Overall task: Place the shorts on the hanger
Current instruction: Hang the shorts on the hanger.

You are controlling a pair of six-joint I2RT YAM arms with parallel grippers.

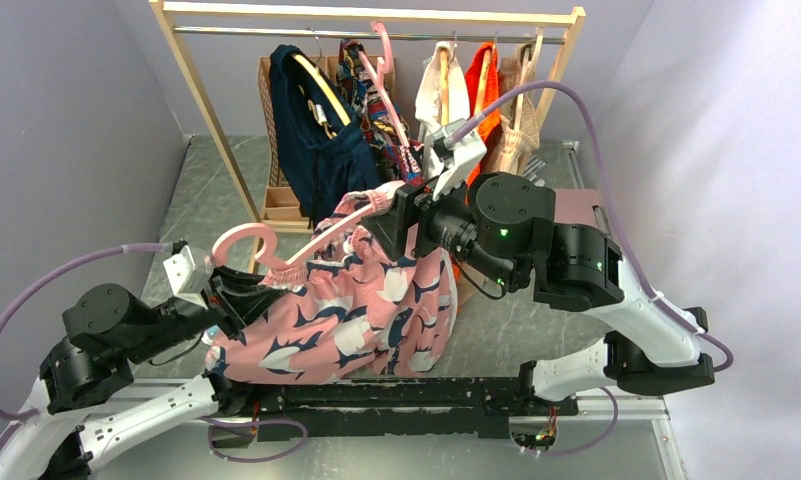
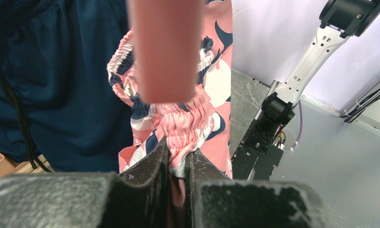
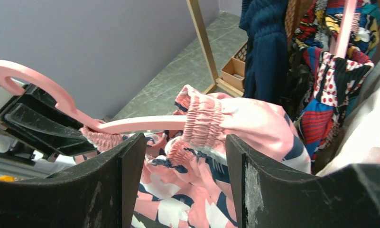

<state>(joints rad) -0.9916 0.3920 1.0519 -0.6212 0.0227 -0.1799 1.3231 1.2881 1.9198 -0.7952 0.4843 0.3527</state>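
Pink shorts (image 1: 356, 310) hide one end of the hanger (image 3: 140, 124); its hook shows.

You're in robot lab cell: plain lilac walls (image 1: 66, 120) box in grey table (image 1: 211, 190); two arms (image 1: 576, 262) bolted along bottom edge; wooden clothes rack (image 1: 376, 14) top centre; purple cables (image 1: 36, 290) loop both sides.
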